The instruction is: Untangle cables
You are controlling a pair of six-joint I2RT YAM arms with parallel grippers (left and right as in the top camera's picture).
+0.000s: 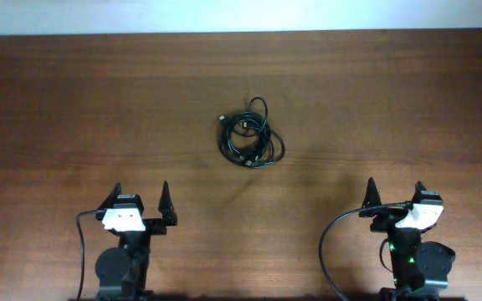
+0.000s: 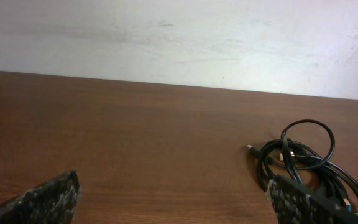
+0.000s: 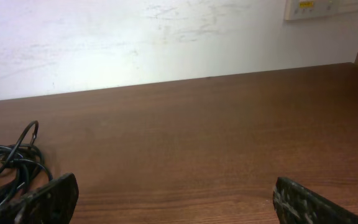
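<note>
The cables (image 1: pixel 250 139) lie as one small knotted black bundle of loops with plug ends on the brown table, near its middle. The bundle also shows at the right of the left wrist view (image 2: pixel 309 165) and at the left edge of the right wrist view (image 3: pixel 8 165). My left gripper (image 1: pixel 141 196) is open and empty near the front edge, left of and nearer than the bundle. My right gripper (image 1: pixel 396 194) is open and empty near the front edge, right of the bundle. Neither touches the cables.
The wooden table (image 1: pixel 74 109) runs back to a white wall (image 2: pixel 179 37). A wall socket plate (image 3: pixel 325 7) is at the top right of the right wrist view. Thin black wires hang at the grippers.
</note>
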